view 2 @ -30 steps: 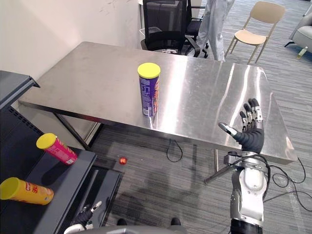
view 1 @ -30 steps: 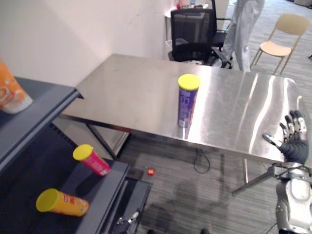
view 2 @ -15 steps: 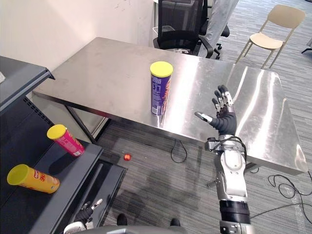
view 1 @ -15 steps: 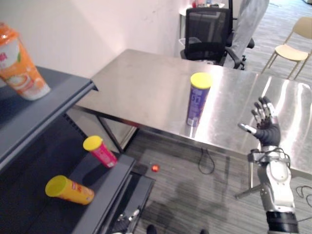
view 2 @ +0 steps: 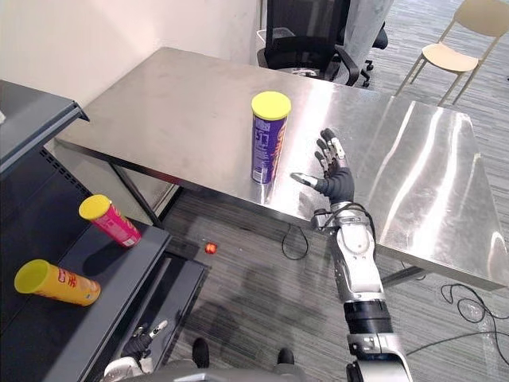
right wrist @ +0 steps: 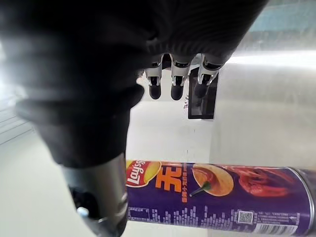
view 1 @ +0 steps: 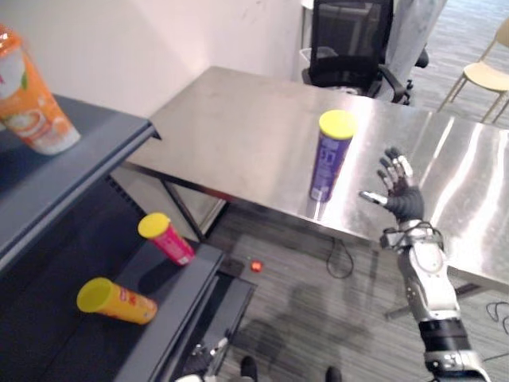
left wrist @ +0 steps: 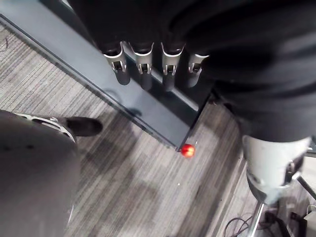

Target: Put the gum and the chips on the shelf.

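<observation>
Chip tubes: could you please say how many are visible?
3: purple tube upright on the table; pink tube and yellow tube standing on the lower shelf. More may be hidden.

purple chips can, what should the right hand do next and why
Probably ease the right hand leftward toward the purple chips can: the hand is open beside the upright can on the table, with a gap between them.

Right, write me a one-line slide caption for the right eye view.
Open right hand poised beside the upright purple chips can on the steel table.
</observation>
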